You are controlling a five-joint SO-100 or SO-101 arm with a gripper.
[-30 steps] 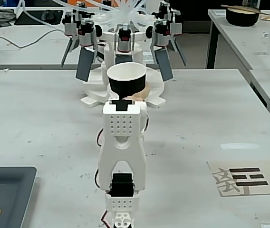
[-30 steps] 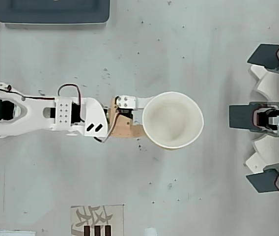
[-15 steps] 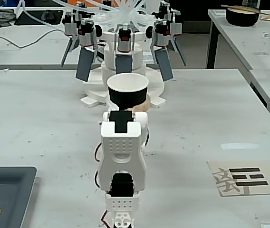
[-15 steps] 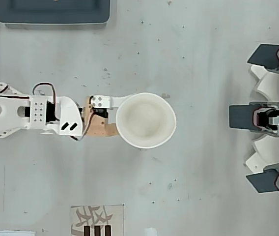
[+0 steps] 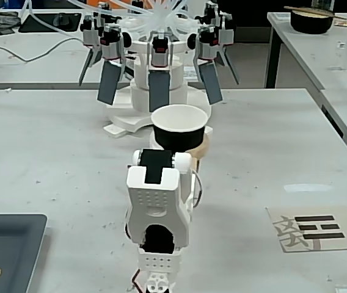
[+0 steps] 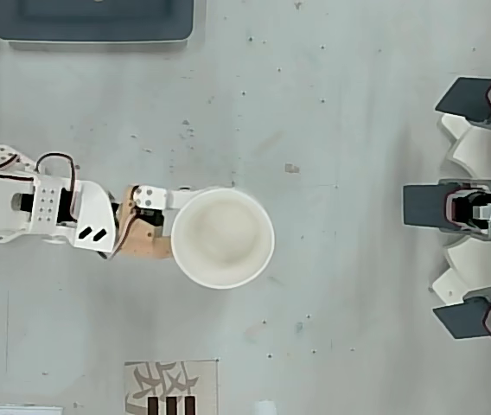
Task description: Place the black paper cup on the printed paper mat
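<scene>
Pincer [image 6: 175, 226] grips cup [image 6: 222, 238] at near rim; keep it level, swing toward mat [image 6: 170, 388], lower gently.

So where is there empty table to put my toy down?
Bare grey table lies between the black paper cup with the white rim and the white machine with dark paddles. More lies between the cup and the dark grey tray. It is crowded where the white arm's gripper meets the cup. The beige printed paper mat is bare.

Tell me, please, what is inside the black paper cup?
The overhead view shows the black paper cup empty, only its white interior. The gripper meets its side; the table beneath is covered.
</scene>
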